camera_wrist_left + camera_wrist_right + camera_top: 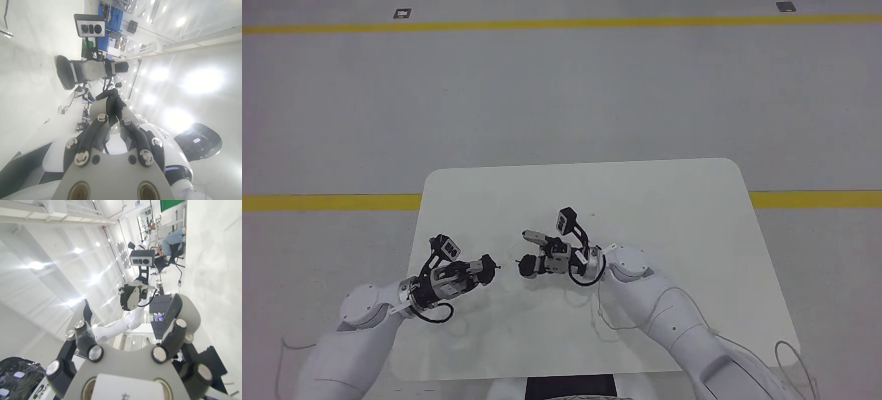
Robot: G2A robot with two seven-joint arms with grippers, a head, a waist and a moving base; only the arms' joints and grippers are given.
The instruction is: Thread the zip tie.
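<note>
My left gripper [112,106] is shut, and no zip tie can be made out past the fingertips. From above, the left gripper [490,267] hovers over the table's front left, pointing right. My right gripper [527,252] faces it a short way to the right and stands open with nothing between its fingers [171,311]. In the left wrist view the right gripper [90,71] appears beyond the left fingertips, apart from them. The left gripper [130,297] shows farther off in the right wrist view.
Both arms are over the front half of the white table [642,195], which has rounded corners. Yellow floor lines [332,202] run behind and beside it. A thin white cable [599,315] hangs by the right arm.
</note>
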